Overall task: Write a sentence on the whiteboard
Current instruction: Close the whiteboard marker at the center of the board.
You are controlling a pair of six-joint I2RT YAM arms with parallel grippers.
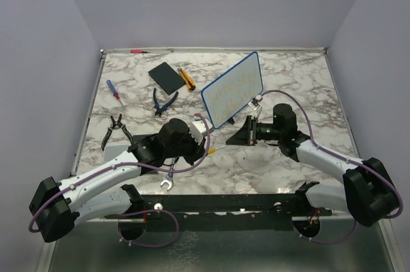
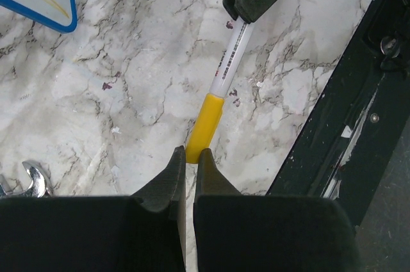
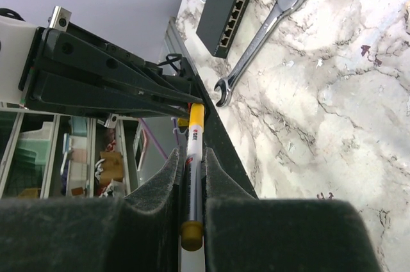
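Two pincers share one marker [image 2: 229,54]: left pincer [image 2: 190,155] clamped on the tip of the yellow cap [image 2: 206,121], right pincer [image 3: 191,157] clamped on the barrel. Keep any pull straight along the marker, no bending. The whiteboard [image 1: 234,89] stands on the table [image 1: 307,86] just above mid-frame, top view.

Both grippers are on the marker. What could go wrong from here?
1. The left gripper pinches only the end of the cap; it may slip off when pulled.
2. The right gripper holds the marker near its tail, so it could twist.
3. The whiteboard sits close by; a jerk might knock it.
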